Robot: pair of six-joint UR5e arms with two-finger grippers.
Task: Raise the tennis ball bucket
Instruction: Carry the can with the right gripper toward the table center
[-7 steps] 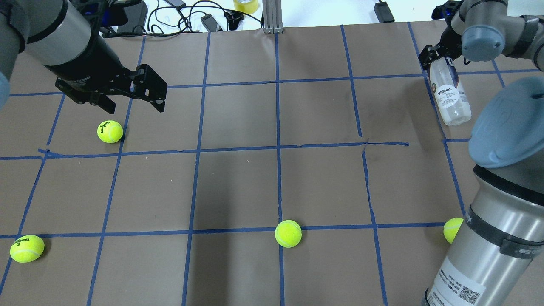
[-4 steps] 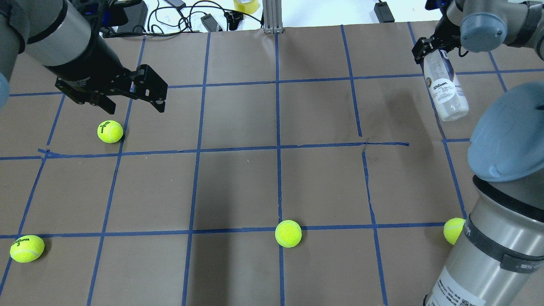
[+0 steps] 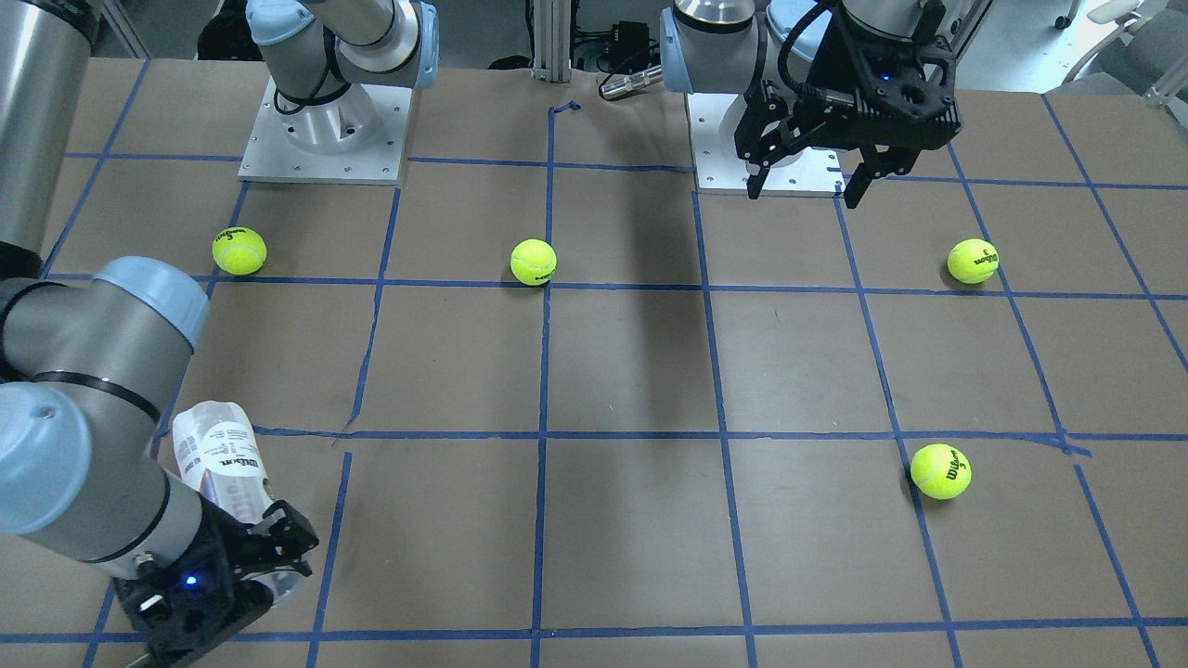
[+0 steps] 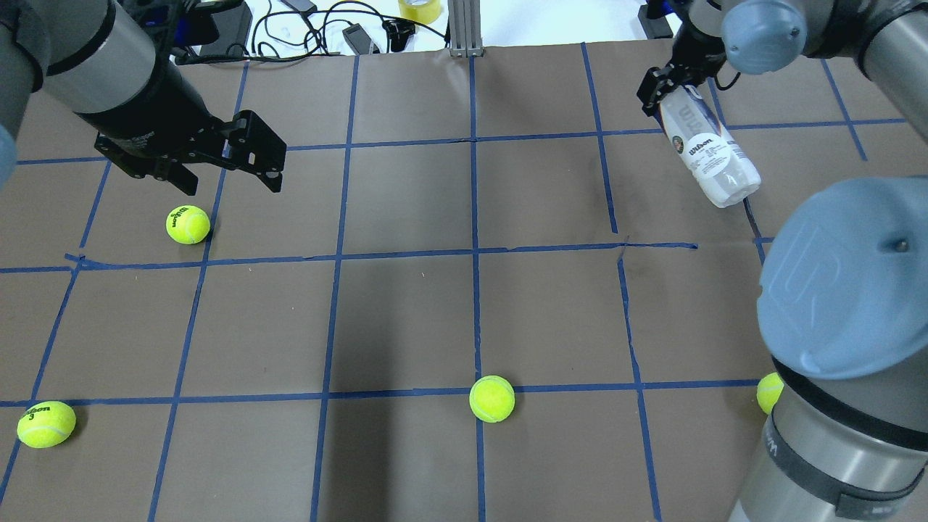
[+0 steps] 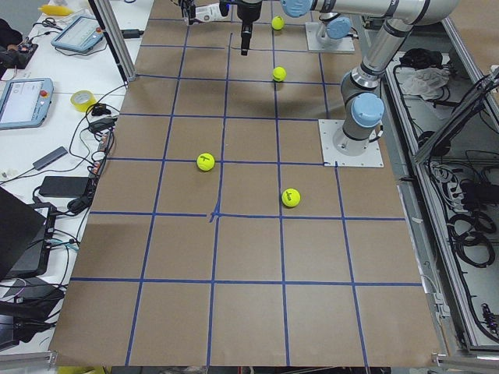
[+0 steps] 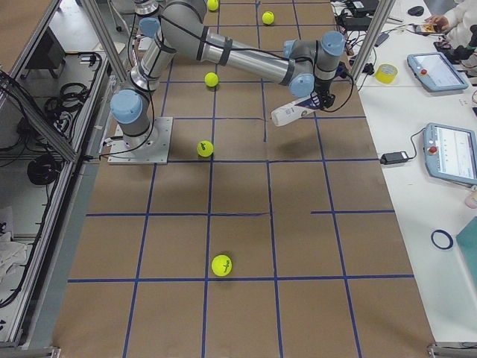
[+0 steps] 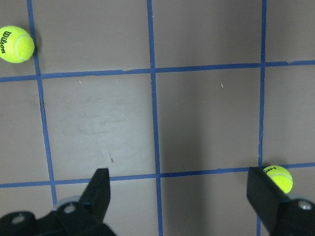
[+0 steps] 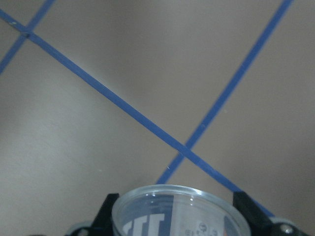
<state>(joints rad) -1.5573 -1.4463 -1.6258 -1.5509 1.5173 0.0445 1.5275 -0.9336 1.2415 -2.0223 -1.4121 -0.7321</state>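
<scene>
The tennis ball bucket (image 4: 709, 156) is a clear tube with a white and navy Wilson label. It hangs tilted above the table at the far right. My right gripper (image 4: 665, 94) is shut on its upper end. The bucket also shows in the front-facing view (image 3: 221, 456), the exterior right view (image 6: 294, 113) and the right wrist view (image 8: 179, 211), where its open rim sits between the fingers. My left gripper (image 4: 228, 181) is open and empty, hovering at the far left high above the table. The left wrist view shows its spread fingers (image 7: 98, 189) over the table, with two tennis balls in view.
Three tennis balls lie near the front: left (image 4: 46, 424), middle (image 4: 491, 398) and right (image 4: 770, 391), the last partly behind my right arm. Cables, a tape roll (image 4: 419, 9) and a metal post (image 4: 464, 29) line the far edge.
My right gripper has carried the bucket to the left and higher, and the bucket now tilts more. The left arm and the balls have not moved.
</scene>
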